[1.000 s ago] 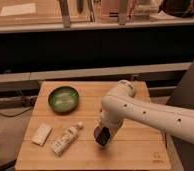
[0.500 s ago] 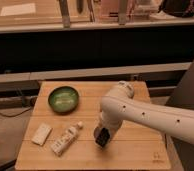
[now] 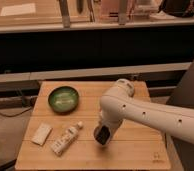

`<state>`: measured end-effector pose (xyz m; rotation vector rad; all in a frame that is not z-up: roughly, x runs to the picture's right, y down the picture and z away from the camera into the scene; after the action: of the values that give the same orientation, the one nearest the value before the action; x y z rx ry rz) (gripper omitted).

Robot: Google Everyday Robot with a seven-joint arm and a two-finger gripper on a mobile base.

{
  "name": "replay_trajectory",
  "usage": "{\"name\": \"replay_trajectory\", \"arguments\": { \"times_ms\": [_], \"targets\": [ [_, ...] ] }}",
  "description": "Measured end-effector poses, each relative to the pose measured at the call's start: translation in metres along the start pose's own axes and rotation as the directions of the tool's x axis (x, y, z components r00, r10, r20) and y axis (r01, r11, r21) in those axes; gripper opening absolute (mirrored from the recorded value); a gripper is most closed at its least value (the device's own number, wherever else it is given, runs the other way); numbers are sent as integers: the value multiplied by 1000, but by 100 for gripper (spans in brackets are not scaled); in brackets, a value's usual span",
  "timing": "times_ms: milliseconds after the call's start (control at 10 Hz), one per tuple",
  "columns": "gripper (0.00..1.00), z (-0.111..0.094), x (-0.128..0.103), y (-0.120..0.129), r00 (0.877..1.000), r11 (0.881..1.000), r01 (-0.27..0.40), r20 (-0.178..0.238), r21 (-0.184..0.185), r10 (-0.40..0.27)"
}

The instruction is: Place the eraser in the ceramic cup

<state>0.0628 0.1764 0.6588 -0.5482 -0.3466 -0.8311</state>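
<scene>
My gripper [image 3: 101, 136] hangs at the end of the white arm [image 3: 140, 112], well above the middle of the wooden table [image 3: 135, 150], right of the white bottle. Its tip is dark. I cannot make out a separate black eraser; it is hidden or out of view. No small white ceramic cup shows either; the arm covers the right part of the table.
A green bowl [image 3: 63, 98] sits at the table's back left. A pale flat block [image 3: 41, 134] lies at the front left. A white bottle-like piece [image 3: 65, 139] with a small cap end lies beside it. A dark counter runs behind the table.
</scene>
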Motion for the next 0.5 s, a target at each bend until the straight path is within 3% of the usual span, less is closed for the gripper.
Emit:
{"name": "replay_trajectory", "arguments": {
  "times_ms": [300, 500],
  "targets": [
    [0, -2, 2, -5, 998, 999, 14, -59, 30, -12],
    [0, 4, 3, -6, 991, 998, 42, -131, 45, -36]
  ]
}}
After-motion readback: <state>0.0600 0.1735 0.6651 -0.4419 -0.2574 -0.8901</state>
